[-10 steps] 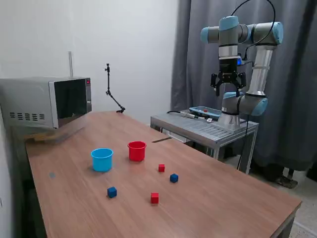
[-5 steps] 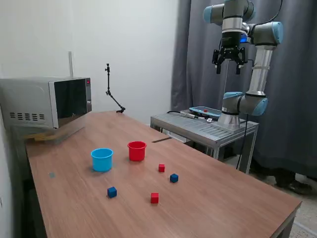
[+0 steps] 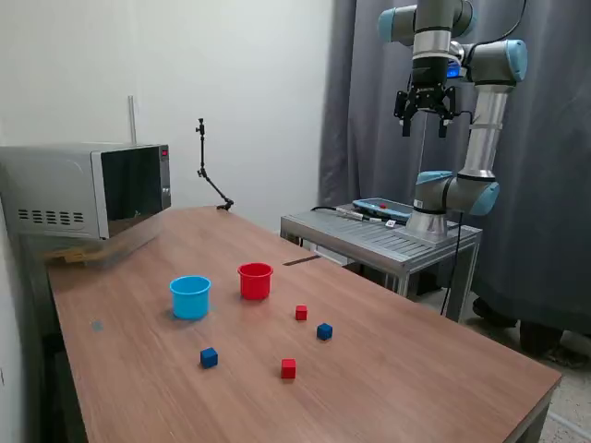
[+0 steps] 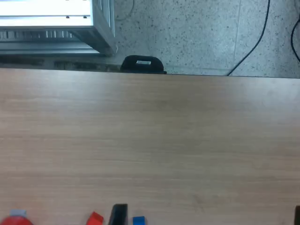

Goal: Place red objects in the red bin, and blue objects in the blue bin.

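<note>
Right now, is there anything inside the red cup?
The exterior view sees the red cup from the side, so only its upper inner wall shows, with nothing visible there. Its bottom is hidden. All four cubes lie outside on the table.

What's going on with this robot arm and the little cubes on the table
Nothing is being handled yet. The gripper hangs open and empty, high above the table. Two red cubes and two blue cubes lie loose on the wood, outside the red cup and blue cup.
</note>
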### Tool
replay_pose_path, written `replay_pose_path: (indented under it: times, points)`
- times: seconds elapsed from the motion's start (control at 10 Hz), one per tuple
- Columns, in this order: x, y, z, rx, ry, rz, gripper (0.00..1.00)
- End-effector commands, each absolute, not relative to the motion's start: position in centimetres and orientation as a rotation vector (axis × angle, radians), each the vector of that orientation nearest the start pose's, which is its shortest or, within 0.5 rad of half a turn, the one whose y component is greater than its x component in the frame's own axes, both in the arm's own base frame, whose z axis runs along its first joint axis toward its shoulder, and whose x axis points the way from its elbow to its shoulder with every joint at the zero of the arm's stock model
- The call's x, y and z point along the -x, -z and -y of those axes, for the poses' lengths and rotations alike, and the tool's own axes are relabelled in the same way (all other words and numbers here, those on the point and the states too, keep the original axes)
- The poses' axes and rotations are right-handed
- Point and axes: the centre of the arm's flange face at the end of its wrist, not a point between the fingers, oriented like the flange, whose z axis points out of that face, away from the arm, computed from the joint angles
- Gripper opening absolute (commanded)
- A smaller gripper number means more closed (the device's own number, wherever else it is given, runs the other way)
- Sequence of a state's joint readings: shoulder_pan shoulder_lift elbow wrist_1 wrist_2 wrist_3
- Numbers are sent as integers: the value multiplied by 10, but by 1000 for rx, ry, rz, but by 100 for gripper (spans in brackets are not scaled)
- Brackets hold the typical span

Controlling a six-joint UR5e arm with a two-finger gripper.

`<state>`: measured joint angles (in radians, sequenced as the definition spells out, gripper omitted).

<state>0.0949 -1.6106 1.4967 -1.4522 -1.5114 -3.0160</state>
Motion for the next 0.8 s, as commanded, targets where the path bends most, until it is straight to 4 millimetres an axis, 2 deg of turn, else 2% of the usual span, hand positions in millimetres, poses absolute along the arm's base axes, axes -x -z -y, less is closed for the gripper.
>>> replay_pose_path:
  times: [0.0, 0.2, 0.4, 0.7]
  points:
    - [462, -533, 183, 2192, 74, -2298, 100]
    - [473, -528, 182, 2118, 78, -2351, 100]
    - [493, -518, 183, 2112, 84, -2349, 100]
    - [499, -514, 183, 2111, 83, -2355, 100]
